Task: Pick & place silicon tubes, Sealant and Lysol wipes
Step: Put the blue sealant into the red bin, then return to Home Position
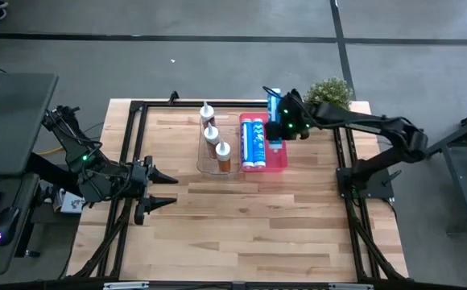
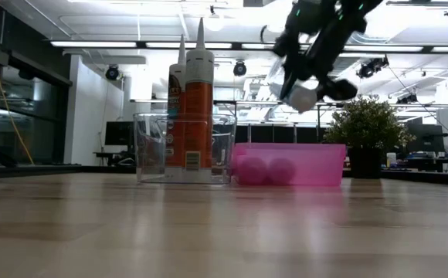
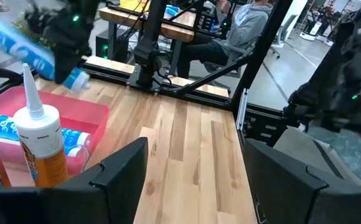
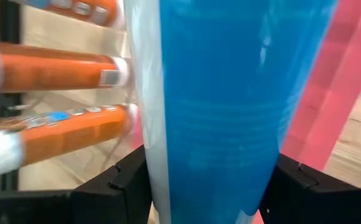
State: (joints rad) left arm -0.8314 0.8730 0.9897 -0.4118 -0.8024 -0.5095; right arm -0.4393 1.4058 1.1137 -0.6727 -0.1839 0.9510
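The right gripper (image 1: pixel 280 122) hangs above the far end of the pink tray (image 1: pixel 280 159), its fingers clamped on a blue tube (image 4: pixel 230 93) that is carried clear of the tray. Two more blue-and-white tubes (image 1: pixel 254 142) already lie side by side in that tray. Just beside it, three orange sealant cartridges (image 1: pixel 215 137) stand upright in a clear bin (image 2: pixel 151 147). By my judgement the sealant step looks finished and the tube step is nearly so, with this third tube not yet set down. No wipes container can be made out, so that part appears to remain. The left gripper (image 1: pixel 163 188) waits over the table's left edge, fingers apart and empty. Label print shows on the cartridges and tubes, but none is legible.
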